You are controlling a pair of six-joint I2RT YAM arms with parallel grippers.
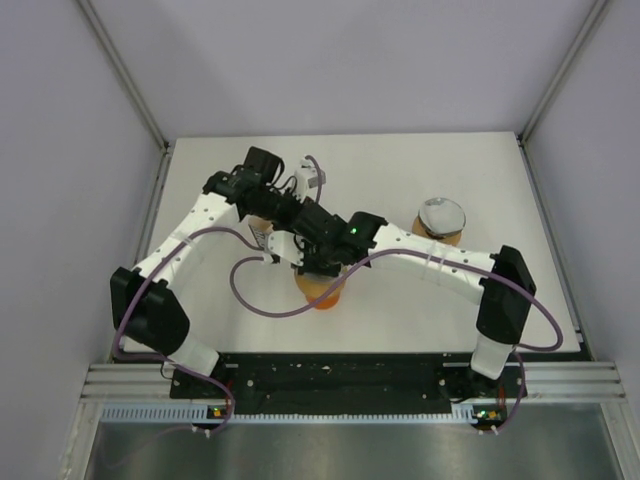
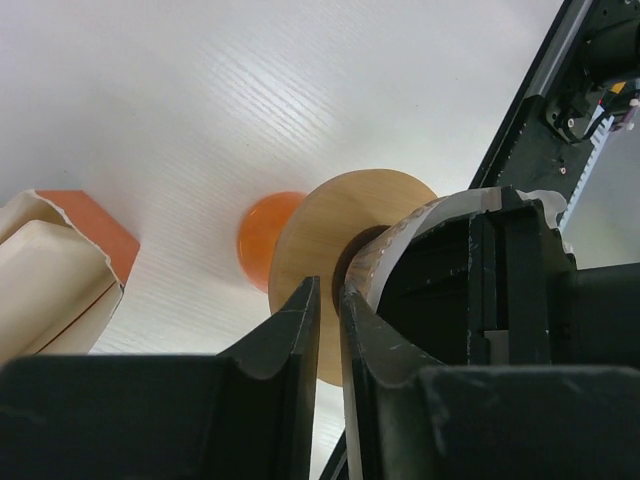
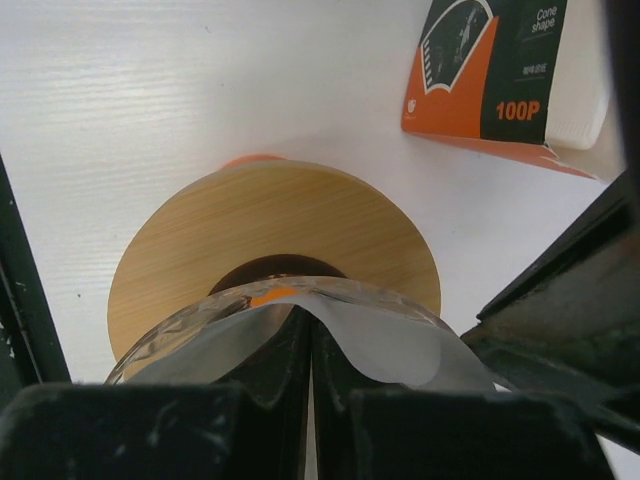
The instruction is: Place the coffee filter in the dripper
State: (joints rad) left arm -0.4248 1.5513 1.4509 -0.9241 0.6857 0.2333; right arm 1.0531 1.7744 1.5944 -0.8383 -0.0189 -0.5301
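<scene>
**Right wrist view.** Nearest my lens, the right gripper [image 3: 305,335] has its two matte black fingers pressed together on a fold of the coffee filter [image 3: 395,345]. This is a thin white paper cone, and the dripper's ribbed, clear rim curves across the frame. Behind it sits a small orange tapered vessel capped by a flat, tan, wood-grained ring with a dark centre hole. The filter hangs over the near side of that hole. I cannot tell whether the paper touches the ring. At upper right, on the white grained table [image 3: 150,80], lies an orange and dark green cardboard carton [image 3: 450,100] printed "Cone shape" and "100P".

**Left wrist view.** The left gripper [image 2: 328,300] shows a narrow slit between its black fingers, just beside the dripper's ribbed edge. That edge wraps around the right gripper's housing. This view also shows the carton's open mouth, where cream paper is stacked inside.

**Top view.** Both arms meet over the dripper at table centre and hide the filter. Well apart to the right stands a second orange vessel topped by a clear round piece [image 1: 440,216], which neither wrist view shows.
</scene>
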